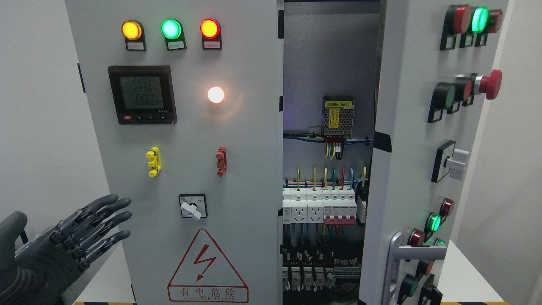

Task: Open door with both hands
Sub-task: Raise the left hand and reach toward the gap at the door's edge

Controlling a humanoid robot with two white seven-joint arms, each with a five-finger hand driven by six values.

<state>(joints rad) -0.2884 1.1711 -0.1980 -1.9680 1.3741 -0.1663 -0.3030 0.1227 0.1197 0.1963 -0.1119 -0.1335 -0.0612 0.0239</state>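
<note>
A grey electrical cabinet fills the head view. Its left door [186,169] is closed and carries four lit lamps, a meter and a rotary switch. Its right door [406,161] stands swung open toward me, edge-on, with a silver handle [406,254] low on it and buttons on its face. Between the doors the interior [326,203] shows breakers and wiring. My left hand [91,231], in a dark glove, is at the lower left with fingers spread, beside the left door's left edge, holding nothing. My right hand is out of view.
The cabinet stands on a white tabletop [465,271] with a yellow-black striped front edge. White walls lie to the left and right. A red emergency stop button [491,84] sticks out from the open door.
</note>
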